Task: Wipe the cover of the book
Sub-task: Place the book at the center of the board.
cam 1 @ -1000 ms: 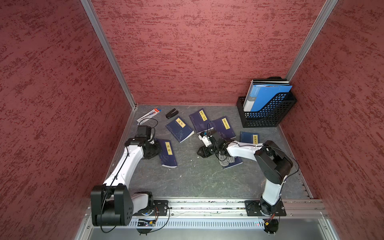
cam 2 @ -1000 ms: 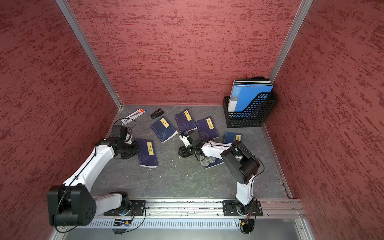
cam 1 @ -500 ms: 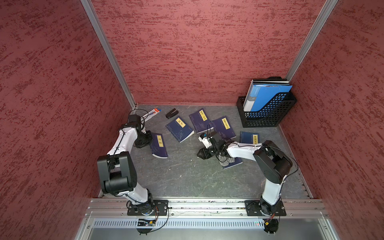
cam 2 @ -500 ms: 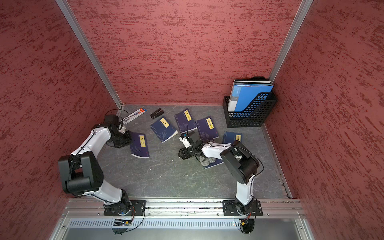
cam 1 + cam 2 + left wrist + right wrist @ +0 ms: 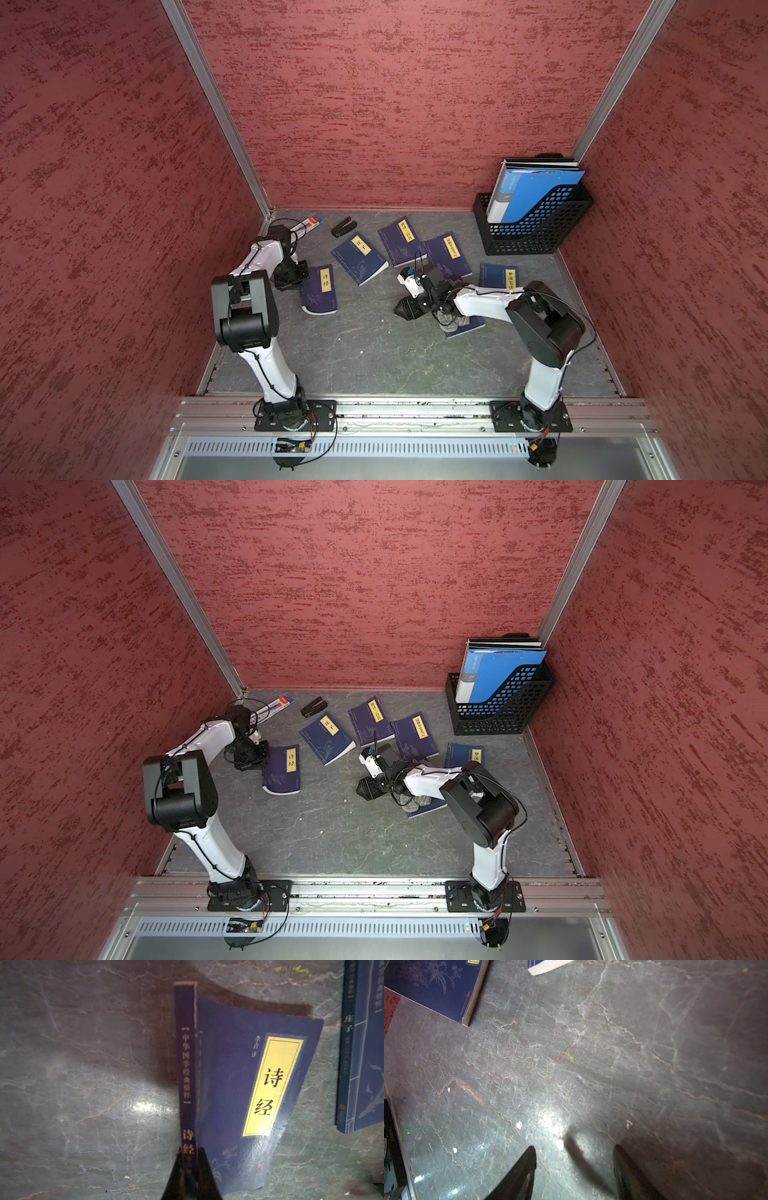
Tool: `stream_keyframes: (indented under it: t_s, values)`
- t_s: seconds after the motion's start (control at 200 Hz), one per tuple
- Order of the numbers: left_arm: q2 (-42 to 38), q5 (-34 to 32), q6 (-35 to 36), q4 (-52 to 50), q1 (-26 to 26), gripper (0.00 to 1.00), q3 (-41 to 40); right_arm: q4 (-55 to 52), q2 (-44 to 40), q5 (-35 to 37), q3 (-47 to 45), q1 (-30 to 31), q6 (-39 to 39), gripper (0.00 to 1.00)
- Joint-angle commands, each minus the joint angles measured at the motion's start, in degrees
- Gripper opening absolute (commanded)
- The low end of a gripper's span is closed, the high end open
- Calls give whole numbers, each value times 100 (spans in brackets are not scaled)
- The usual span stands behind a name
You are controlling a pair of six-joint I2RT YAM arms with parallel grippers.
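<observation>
Pinching book (image 5: pixel 234 1088) spine: left end effector (image 5: pixel 190 1152)

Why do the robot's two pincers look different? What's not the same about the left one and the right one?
The left pincer is shut; the right pincer is open. The left pincer pinches the spine of the dark blue book; the right pincer holds nothing, with only bare grey table between its jaws. Both are black and low over the table.
</observation>
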Motion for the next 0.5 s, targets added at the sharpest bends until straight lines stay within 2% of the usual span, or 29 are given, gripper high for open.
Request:
stream_keyframes:
  t_s: [0.0, 0.125, 0.371, 0.496]
  values:
    - [183, -137, 173, -131, -44, 0, 221, 56, 37, -21, 15, -5, 41, 60]
    - [398, -320, 190, -177, -44, 10, 253, -54, 49, 43, 98, 2, -10, 61]
    - [493, -688, 151, -125, -39, 18, 253, -210, 33, 92, 209, -3, -52, 61]
    - [599, -853, 154, -151, -37, 26, 285, -277, 2, 116, 253, -6, -52, 61]
